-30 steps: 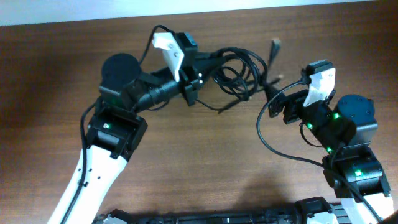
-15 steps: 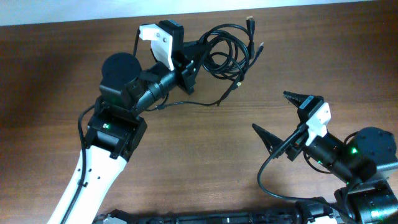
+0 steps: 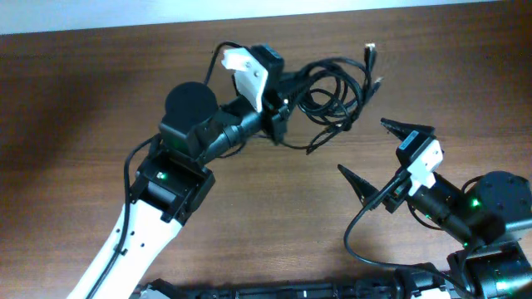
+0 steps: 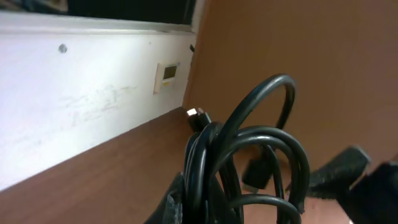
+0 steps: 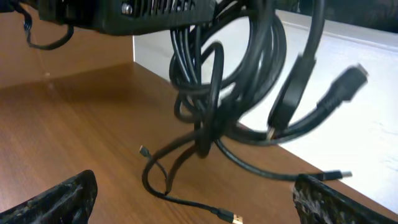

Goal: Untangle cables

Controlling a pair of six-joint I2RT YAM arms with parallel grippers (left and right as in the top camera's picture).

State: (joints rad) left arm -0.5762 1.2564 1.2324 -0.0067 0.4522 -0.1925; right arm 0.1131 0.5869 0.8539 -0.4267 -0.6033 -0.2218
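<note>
The cables are a knotted bundle of thin black loops toward the back of the table, with plug ends sticking out at the back. My left gripper is shut on the bundle's left side. In the left wrist view the loops rise out of the closed jaws of the left gripper. My right gripper stands wide open in front and to the right of the bundle, touching nothing. The right wrist view shows the bundle lifted, tails hanging above the table between the right gripper's spread fingers, one tail ending in a gold plug.
The brown wooden table ends at a white wall along the back. A small control panel with a dark display is set in that wall, close behind the bundle. My left arm's body reaches across the middle left of the table.
My left gripper has carried the bundle to the right and slightly toward the front. My right gripper pulled back from the cables a second ago and has since stayed put, open.
</note>
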